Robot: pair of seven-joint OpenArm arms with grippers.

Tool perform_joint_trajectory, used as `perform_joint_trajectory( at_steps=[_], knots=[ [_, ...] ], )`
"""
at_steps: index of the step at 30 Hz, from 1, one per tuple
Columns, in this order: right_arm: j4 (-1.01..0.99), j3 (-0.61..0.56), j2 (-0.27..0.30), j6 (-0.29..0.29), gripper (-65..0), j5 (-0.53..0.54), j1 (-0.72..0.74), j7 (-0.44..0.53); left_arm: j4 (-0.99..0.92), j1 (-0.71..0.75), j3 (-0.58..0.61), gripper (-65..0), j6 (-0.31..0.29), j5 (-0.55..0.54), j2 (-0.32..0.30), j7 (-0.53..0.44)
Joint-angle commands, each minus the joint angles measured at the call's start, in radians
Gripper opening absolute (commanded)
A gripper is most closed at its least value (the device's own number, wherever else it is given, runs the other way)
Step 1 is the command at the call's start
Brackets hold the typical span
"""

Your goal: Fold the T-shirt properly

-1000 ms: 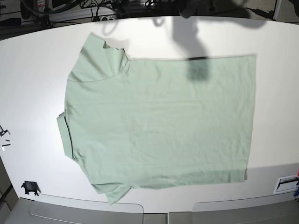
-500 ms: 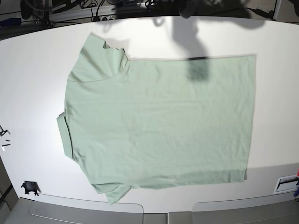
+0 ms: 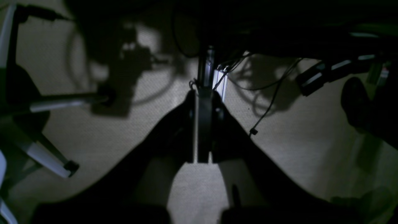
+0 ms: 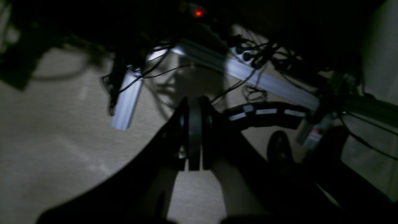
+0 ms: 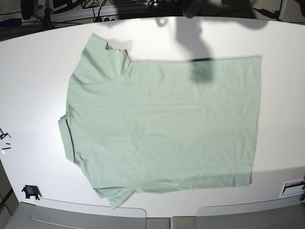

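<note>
T-shirt lies flat on the white counter, spread wide w/ collar edge at 9 o'clock, hem at 3 o'clock, one sleeve at 11 o'clock, other sleeve tucked small at 7 o'clock. Neither end effector shows in the base view; only a dark shadow blob falls on the cloth near 12 o'clock. So shirt & both end effectors are well apart, nothing touching the fabric.

Left wrist view: left end effector w/ fingers pressed together, only a thin bright slit between them, holding nothing. It points at a dim beige floor, not at the counter. Right wrist view: right end effector likewise closed up, empty, over the same sort of floor.

Wrist views show what base doesn't: under-counter area w/ aluminium bar, loose black cables, a chair base w/ castor, a red LED. Both are dark & blurry. Base view alone shows the shirt.

Counter edge: small black clip at 8 o'clock, a white tray-like item at 4 o'clock, cables & gear along the far rim at 12 o'clock.
</note>
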Motion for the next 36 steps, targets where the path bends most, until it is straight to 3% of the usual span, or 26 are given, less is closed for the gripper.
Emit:
perform_joint_trajectory(
  at_steps=[1,8,11,15,22,29,36],
  knots=[
    [0.046,0.010,0.014,-0.011,-65.0,-0.018,-0.040,0.015,0.040,0.045,-0.001,-65.0,-0.005,-0.009,-0.018,-0.011],
    [0.315,0.155,0.060,-0.010,-65.0,-0.027,-0.219,0.034,0.249,0.167,-0.056,-65.0,-0.010,-0.012,-0.076,-0.002],
    [0.422,0.223,0.076,-0.008,-65.0,-0.027,-0.281,0.034,0.311,0.193,-0.133,-65.0,-0.062,-0.013,-0.077,0.017],
    [0.560,0.293,0.105,-0.008,-65.0,-0.027,-0.345,0.034,0.377,0.213,-0.253,-65.0,-0.199,-0.110,-0.077,0.068],
    [0.797,0.389,0.113,-0.007,-65.0,-0.023,-0.403,0.033,0.458,0.213,-0.473,-65.0,-0.535,-0.446,-0.076,0.323],
    [0.945,0.405,0.077,0.005,-65.0,-0.007,-0.381,0.032,0.517,0.207,-0.659,-65.0,-0.535,-0.826,-0.071,0.437],
    [0.954,0.406,-0.026,0.019,-65.0,0.132,-0.269,0.032,0.573,0.156,-0.777,-65.0,-0.535,-0.994,-0.072,0.616]
  ],
)
